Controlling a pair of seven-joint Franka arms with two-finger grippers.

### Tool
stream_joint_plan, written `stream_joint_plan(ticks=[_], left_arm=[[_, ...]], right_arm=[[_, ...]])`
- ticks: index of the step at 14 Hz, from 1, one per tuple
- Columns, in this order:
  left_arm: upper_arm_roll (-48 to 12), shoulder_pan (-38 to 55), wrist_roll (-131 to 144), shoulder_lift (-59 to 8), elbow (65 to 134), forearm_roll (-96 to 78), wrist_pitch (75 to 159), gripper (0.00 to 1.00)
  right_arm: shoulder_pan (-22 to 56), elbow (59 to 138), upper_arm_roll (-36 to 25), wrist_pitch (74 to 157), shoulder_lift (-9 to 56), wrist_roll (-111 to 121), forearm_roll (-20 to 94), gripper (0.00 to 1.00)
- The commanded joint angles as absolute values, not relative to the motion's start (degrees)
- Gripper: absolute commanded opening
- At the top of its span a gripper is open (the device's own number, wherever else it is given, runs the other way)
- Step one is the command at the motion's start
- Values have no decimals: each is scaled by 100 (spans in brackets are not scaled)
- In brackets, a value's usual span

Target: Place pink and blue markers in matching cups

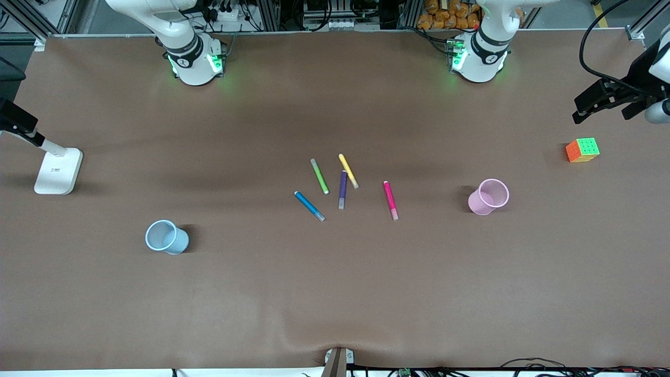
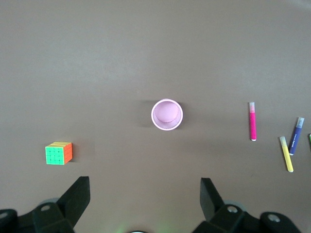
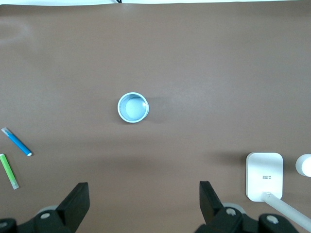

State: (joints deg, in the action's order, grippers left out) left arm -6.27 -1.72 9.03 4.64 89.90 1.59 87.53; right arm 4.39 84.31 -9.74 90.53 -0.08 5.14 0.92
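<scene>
The pink marker (image 1: 390, 200) lies flat mid-table, between the pen cluster and the pale pink cup (image 1: 488, 197). The blue marker (image 1: 309, 206) lies flat on the cluster's side toward the right arm's end. The pale blue cup (image 1: 166, 237) stands upright toward the right arm's end. Both cups are empty. My left gripper (image 2: 144, 187) is open and empty, high over the table by the pink cup (image 2: 166, 114); the pink marker (image 2: 252, 121) shows too. My right gripper (image 3: 143, 189) is open and empty, high by the blue cup (image 3: 133, 107); the blue marker (image 3: 17, 141) shows too.
Green (image 1: 320, 176), yellow (image 1: 348, 170) and purple (image 1: 343, 189) pens lie beside the two markers. A colour cube (image 1: 582, 150) sits at the left arm's end. A white stand (image 1: 58, 170) sits at the right arm's end.
</scene>
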Motion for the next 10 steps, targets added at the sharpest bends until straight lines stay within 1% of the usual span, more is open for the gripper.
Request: stream_joint_plan(ticks=[1, 6, 10], left_arm=[[-642, -211, 853, 404, 8833, 97, 8552, 100], [-633, -229, 844, 352, 8789, 97, 8543, 100], [-642, -194, 835, -17, 8824, 70, 8341, 100]], right_arm=[[343, 8271, -905, 9009, 70, 483, 44, 100], [334, 8271, -905, 9009, 70, 483, 44, 100], [334, 8271, -905, 9009, 70, 483, 53, 100]])
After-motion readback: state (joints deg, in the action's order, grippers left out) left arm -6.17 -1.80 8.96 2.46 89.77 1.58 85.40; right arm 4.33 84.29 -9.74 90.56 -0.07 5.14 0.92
